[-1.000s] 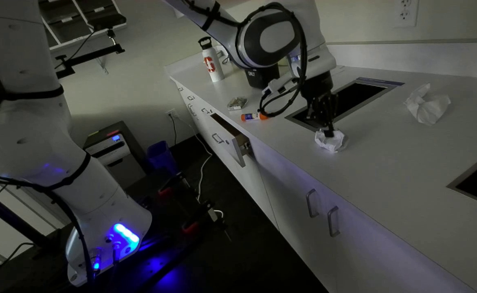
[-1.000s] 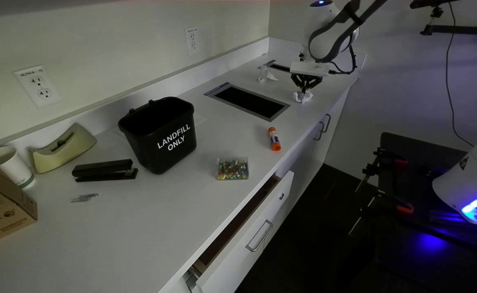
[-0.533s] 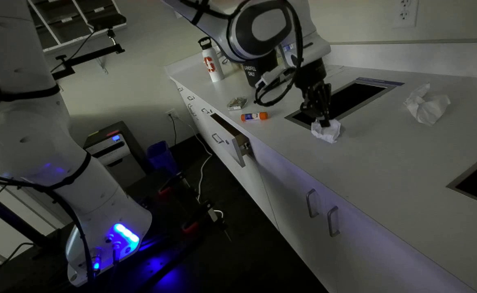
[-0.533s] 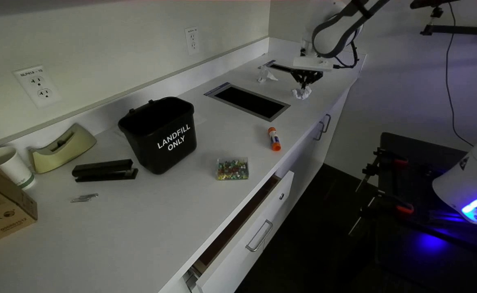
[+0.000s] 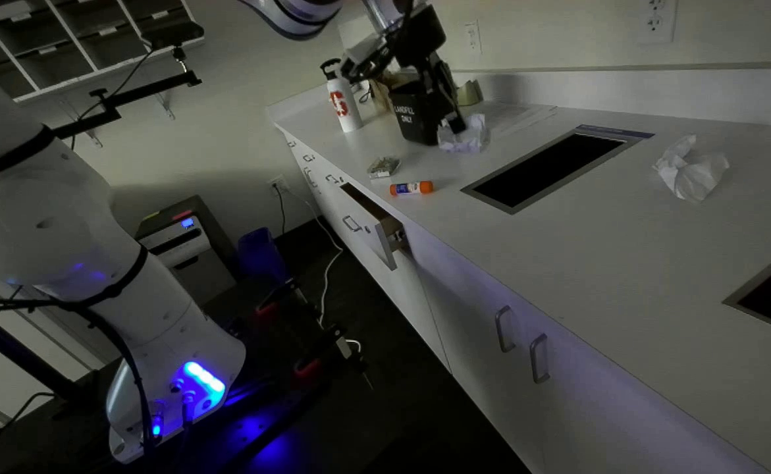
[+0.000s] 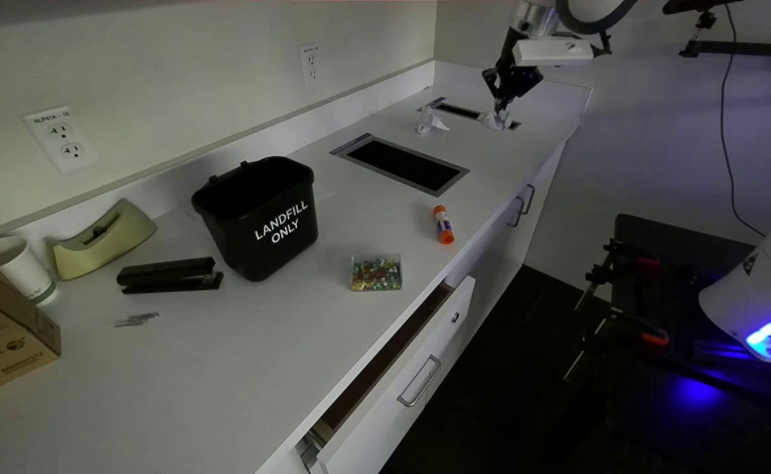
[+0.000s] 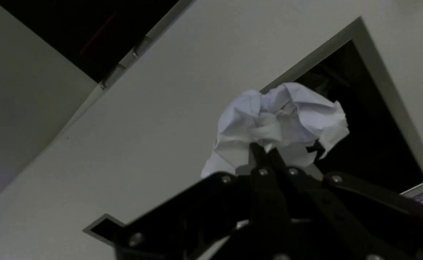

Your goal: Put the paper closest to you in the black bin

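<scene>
My gripper (image 5: pixel 455 124) is shut on a crumpled white paper (image 5: pixel 469 137) and holds it up above the counter. In an exterior view the gripper (image 6: pixel 501 108) points down with the paper (image 6: pixel 492 121) under its tips. In the wrist view the paper (image 7: pixel 283 115) spreads beyond the closed fingertips (image 7: pixel 267 150). A second crumpled paper (image 5: pixel 690 170) lies on the counter and shows in both exterior views (image 6: pixel 430 121). The black bin (image 6: pixel 260 224), marked "LANDFILL ONLY", stands upright on the counter, apart from the held paper there. In an exterior view the gripper partly covers the bin (image 5: pixel 413 115).
A glue stick (image 6: pixel 443 225) and a clear box of pins (image 6: pixel 376 273) lie near the counter's front edge. A stapler (image 6: pixel 169 275), tape dispenser (image 6: pixel 102 240), and cardboard box (image 6: pixel 10 336) are around the bin. A drawer (image 6: pixel 405 395) stands open. A white bottle (image 5: pixel 344 105) stands farther along.
My gripper has risen from the counter with the paper in it. It has moved up in both exterior views, and also left towards the bin in one of them.
</scene>
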Action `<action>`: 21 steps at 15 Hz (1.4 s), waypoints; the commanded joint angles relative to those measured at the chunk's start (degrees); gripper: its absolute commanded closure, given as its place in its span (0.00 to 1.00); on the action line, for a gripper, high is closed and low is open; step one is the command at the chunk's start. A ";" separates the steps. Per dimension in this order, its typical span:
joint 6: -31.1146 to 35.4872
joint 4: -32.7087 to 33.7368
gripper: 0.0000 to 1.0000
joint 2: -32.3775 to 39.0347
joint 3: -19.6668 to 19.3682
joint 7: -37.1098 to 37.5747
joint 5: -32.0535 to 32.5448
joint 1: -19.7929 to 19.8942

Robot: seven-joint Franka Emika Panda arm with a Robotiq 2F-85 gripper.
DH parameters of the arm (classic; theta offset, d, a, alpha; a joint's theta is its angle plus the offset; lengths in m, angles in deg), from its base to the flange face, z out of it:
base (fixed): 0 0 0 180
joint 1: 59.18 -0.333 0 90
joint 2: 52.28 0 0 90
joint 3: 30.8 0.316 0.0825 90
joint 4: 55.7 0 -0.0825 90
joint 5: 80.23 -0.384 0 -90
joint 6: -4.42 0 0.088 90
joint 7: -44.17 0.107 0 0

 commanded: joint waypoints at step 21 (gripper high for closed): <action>8.90 -2.75 0.98 -9.05 23.95 -27.01 -7.96 -10.85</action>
